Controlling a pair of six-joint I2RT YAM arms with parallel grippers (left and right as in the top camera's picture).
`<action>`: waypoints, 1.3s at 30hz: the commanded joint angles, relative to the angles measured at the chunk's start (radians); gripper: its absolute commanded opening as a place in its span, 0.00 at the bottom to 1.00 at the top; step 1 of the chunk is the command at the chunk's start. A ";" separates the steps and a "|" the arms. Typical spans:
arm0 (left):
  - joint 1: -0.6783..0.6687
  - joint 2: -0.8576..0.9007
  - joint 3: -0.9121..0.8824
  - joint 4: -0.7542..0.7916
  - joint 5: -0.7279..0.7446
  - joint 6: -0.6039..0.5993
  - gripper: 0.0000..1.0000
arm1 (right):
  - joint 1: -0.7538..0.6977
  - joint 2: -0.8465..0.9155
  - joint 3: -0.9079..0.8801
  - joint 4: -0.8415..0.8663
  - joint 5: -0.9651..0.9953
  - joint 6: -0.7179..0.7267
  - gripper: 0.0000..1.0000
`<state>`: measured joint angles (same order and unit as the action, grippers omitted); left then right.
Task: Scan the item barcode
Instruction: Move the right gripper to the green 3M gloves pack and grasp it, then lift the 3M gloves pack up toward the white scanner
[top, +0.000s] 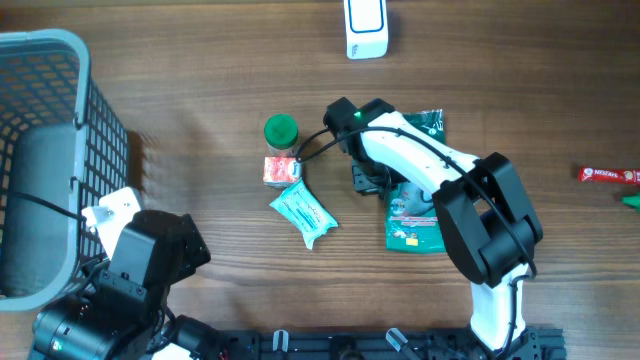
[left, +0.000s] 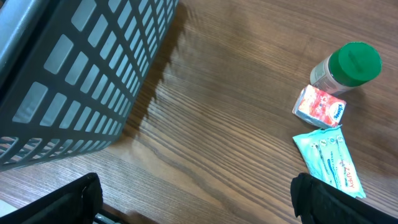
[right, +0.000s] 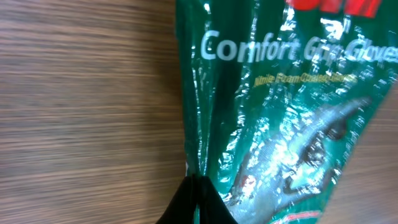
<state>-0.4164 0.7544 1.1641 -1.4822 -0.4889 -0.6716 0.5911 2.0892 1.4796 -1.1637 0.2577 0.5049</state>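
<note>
Right arm (top: 440, 180) stretched out over the table, left arm (top: 140, 270) folded at the near left corner.
The right arm bends at the elbow and reaches left, wrist pointing down; the right claw (right: 194, 193) has its tips pressed together on the edge of a green packet (right: 292, 106). The left claw (left: 196, 202) hangs well above the table, jaws spread wide, holding nothing.

Basket (top: 60, 40) left; jar (top: 281, 130) behind carton (top: 280, 171); pouch (top: 303, 212) before carton; glove bag (top: 415, 232) right.

One grey mesh basket (top: 100, 130), one white boxy scanner (top: 366, 28), one green-lidded jar (top: 281, 130), one red-and-white carton (top: 281, 171), one pale blue wipes packet (top: 303, 213), one glossy green glove packet (top: 412, 232) and one red snack bar (top: 610, 174).
</note>
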 joint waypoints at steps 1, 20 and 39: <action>0.006 -0.005 -0.001 0.000 -0.002 -0.014 1.00 | 0.000 0.007 0.011 -0.013 0.052 -0.030 0.29; 0.006 -0.005 -0.001 0.000 -0.002 -0.014 1.00 | -0.132 -0.003 -0.221 0.245 0.027 -0.014 0.85; 0.006 -0.003 -0.001 0.000 -0.002 -0.014 1.00 | -0.153 -0.012 -0.376 0.410 -0.692 -0.298 0.05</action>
<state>-0.4164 0.7544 1.1641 -1.4822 -0.4885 -0.6720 0.4126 1.9247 1.1584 -0.7074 0.0483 0.2825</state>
